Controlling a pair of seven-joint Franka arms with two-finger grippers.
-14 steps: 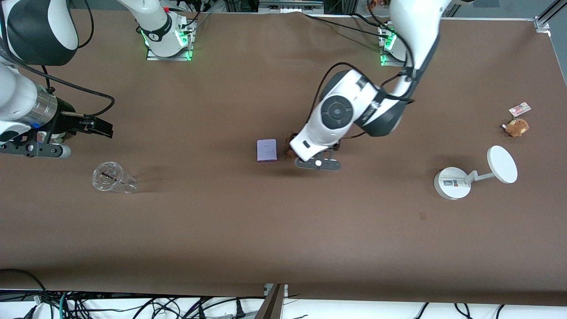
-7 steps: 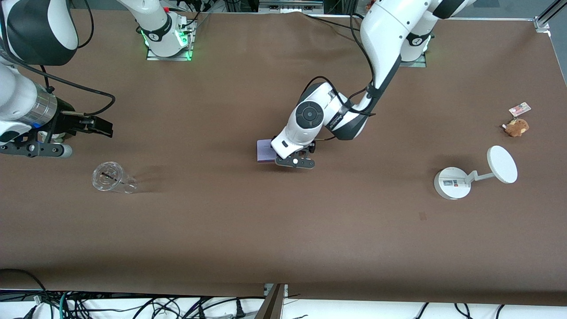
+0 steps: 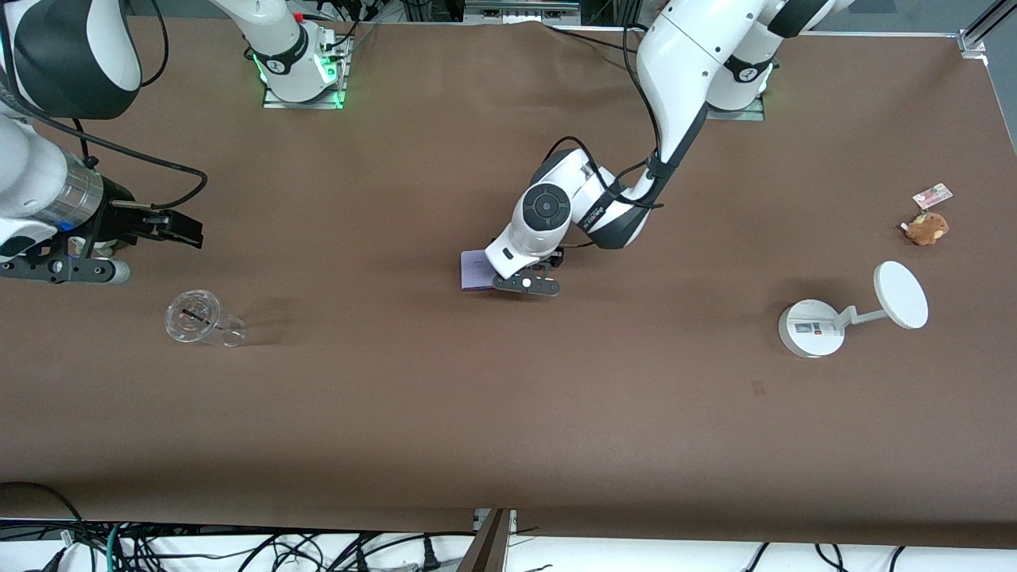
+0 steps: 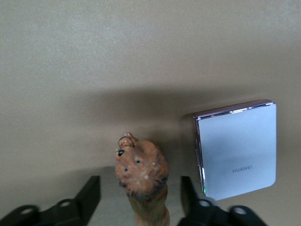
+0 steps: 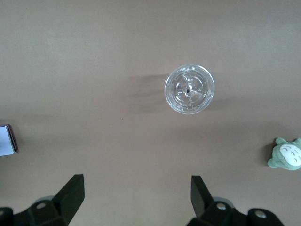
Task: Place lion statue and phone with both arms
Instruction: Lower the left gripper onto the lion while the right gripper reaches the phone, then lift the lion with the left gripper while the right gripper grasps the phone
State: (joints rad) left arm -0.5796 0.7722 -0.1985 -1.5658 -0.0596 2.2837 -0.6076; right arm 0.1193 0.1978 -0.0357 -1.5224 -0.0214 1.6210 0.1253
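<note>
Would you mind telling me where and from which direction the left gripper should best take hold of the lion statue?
Grip the lion statue across its narrow orange-brown body, coming straight down from above. It is elongated and thin, so it fits between the left gripper's jaws, which stand apart on either side of it. The phone lies close beside it, so keep that finger clear of its edge.

The phone (image 3: pixel 475 270) lies flat near the middle of the counter (image 3: pixel 508 413). The lion statue (image 4: pixel 141 176) stands just beside it, toward the left arm's end, apart from it and between the fingers (image 4: pixel 89 195) of the left gripper (image 4: pixel 138 200), which is down at the counter there. A clear cup (image 3: pixel 199 319) stands well apart toward the right arm's end, under the right gripper (image 5: pixel 136 195); a plush (image 5: pixel 286 154) lies near it. A round-based stand (image 3: pixel 814 328) sits toward the left arm's end, with a small plush (image 3: pixel 926 228) and its tag (image 3: pixel 932 195) farther from the front camera.
</note>
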